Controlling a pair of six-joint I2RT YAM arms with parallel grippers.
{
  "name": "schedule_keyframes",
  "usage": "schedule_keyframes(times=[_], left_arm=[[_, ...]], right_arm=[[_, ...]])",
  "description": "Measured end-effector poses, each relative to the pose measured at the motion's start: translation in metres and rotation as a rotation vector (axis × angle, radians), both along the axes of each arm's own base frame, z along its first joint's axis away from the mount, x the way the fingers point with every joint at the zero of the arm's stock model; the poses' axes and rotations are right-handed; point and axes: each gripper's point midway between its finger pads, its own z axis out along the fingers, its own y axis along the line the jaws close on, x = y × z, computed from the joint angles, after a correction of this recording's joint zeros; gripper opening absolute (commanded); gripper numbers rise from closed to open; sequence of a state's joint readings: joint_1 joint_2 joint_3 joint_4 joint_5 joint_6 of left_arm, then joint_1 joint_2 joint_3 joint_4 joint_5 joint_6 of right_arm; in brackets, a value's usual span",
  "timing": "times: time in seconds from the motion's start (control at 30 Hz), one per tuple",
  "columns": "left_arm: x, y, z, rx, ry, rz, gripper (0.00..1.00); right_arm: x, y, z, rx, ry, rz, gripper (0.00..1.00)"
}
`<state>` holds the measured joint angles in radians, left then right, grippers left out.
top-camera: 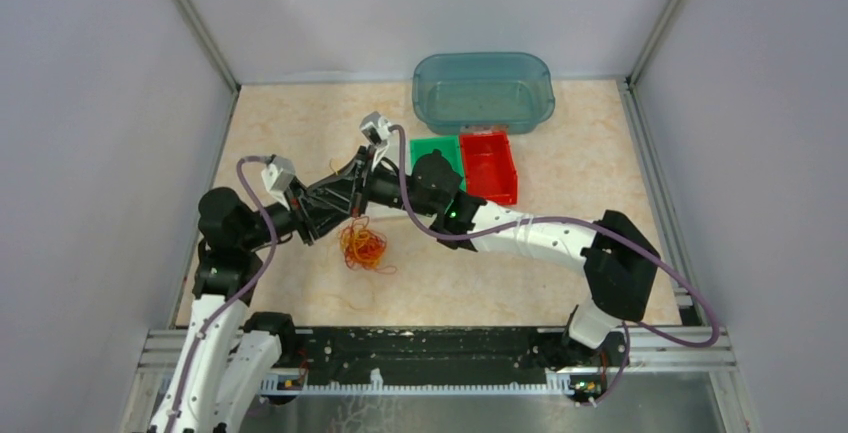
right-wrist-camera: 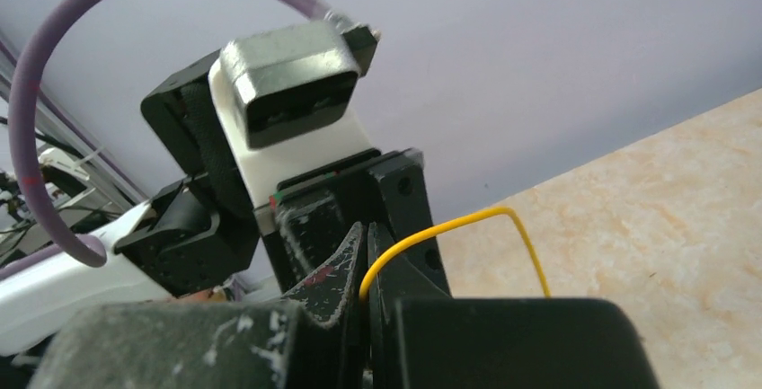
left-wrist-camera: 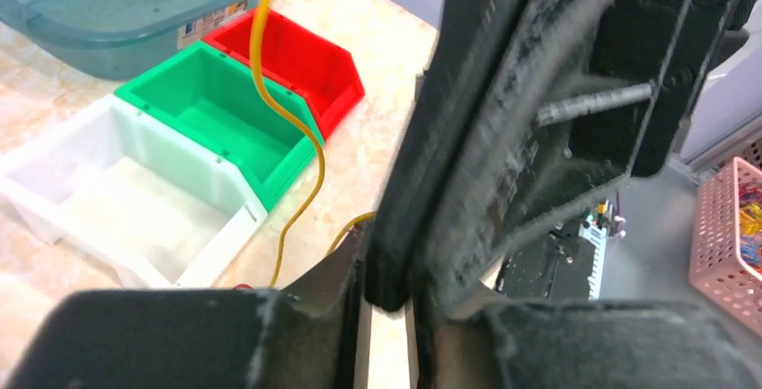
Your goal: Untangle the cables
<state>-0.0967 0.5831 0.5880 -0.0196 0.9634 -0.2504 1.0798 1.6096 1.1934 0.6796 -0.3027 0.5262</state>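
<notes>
The cables (top-camera: 363, 246) are a small orange and red clump lying on the table just below my two grippers, with thin strands rising toward them. My right gripper (top-camera: 358, 193) is shut on a single yellow wire (right-wrist-camera: 449, 223); its closed jaws (right-wrist-camera: 366, 254) pinch the wire's end. My left gripper (top-camera: 345, 208) meets it tip to tip. In the left wrist view its jaws (left-wrist-camera: 391, 254) stand a narrow gap apart, with the right gripper's black body right in front of them. The yellow wire (left-wrist-camera: 296, 119) runs down beside the left finger.
A white bin (left-wrist-camera: 117, 182), a green bin (top-camera: 437, 150) and a red bin (top-camera: 488, 166) stand in a row behind the grippers. A teal tub (top-camera: 483, 91) stands at the back wall. A pink basket (left-wrist-camera: 723, 236) sits off the table.
</notes>
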Motion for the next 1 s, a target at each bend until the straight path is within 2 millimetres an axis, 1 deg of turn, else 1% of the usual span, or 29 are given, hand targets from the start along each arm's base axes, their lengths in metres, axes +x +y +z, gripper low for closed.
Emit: schedule_keyframes(times=[0.03, 0.07, 0.13, 0.23, 0.33, 0.37, 0.43, 0.5, 0.57, 0.63, 0.73, 0.77, 0.8, 0.83, 0.87, 0.93, 1.0], left_arm=[[0.001, -0.001, 0.002, -0.002, 0.014, -0.008, 0.01], [0.001, -0.002, 0.006, -0.004, 0.018, -0.022, 0.0], [0.001, -0.003, 0.013, -0.008, 0.014, -0.031, 0.0], [-0.006, -0.004, 0.021, -0.011, -0.014, -0.05, 0.0], [-0.015, -0.004, 0.034, -0.013, -0.069, -0.059, 0.0], [-0.017, -0.004, 0.039, -0.014, -0.089, -0.06, 0.0], [-0.021, -0.004, 0.051, -0.015, -0.126, -0.064, 0.0], [-0.022, -0.004, 0.06, -0.017, -0.154, -0.061, 0.0], [-0.023, -0.003, 0.067, -0.018, -0.17, -0.06, 0.0], [-0.023, -0.003, 0.075, -0.017, -0.188, -0.057, 0.0], [-0.022, -0.002, 0.08, -0.009, -0.212, -0.053, 0.0], [-0.022, -0.002, 0.08, -0.006, -0.217, -0.053, 0.02], [-0.023, -0.003, 0.079, -0.001, -0.216, -0.059, 0.12], [-0.024, -0.003, 0.076, 0.004, -0.211, -0.069, 0.31], [-0.025, -0.004, 0.074, 0.01, -0.211, -0.081, 0.44], [-0.029, -0.006, 0.065, 0.023, -0.2, -0.118, 0.51], [-0.033, -0.007, 0.05, 0.042, -0.181, -0.152, 0.54]], right_arm=[[-0.001, 0.0, 0.001, 0.002, 0.006, 0.007, 0.0], [0.0, 0.0, 0.001, 0.006, 0.01, 0.002, 0.02], [0.002, -0.001, 0.002, 0.011, 0.02, 0.003, 0.22], [0.001, -0.002, 0.005, 0.015, 0.029, 0.009, 0.49], [0.001, -0.006, 0.007, 0.007, 0.034, 0.019, 0.66], [0.0, -0.008, 0.009, 0.007, 0.035, 0.023, 0.69], [-0.001, -0.016, 0.012, 0.003, 0.027, 0.033, 0.8], [-0.006, -0.028, 0.013, -0.012, 0.015, 0.065, 0.87], [-0.012, -0.039, 0.011, -0.032, 0.006, 0.103, 0.92], [-0.013, -0.051, 0.003, -0.058, 0.004, 0.127, 0.93], [-0.008, -0.069, -0.015, -0.109, 0.012, 0.126, 0.81], [-0.006, -0.072, -0.019, -0.121, 0.014, 0.124, 0.77], [-0.005, -0.075, -0.023, -0.13, 0.021, 0.121, 0.74], [-0.004, -0.076, -0.025, -0.134, 0.024, 0.122, 0.7], [-0.005, -0.076, -0.024, -0.133, 0.027, 0.127, 0.66], [-0.008, -0.076, -0.022, -0.128, 0.032, 0.146, 0.57], [-0.01, -0.074, -0.017, -0.115, 0.041, 0.161, 0.47]])
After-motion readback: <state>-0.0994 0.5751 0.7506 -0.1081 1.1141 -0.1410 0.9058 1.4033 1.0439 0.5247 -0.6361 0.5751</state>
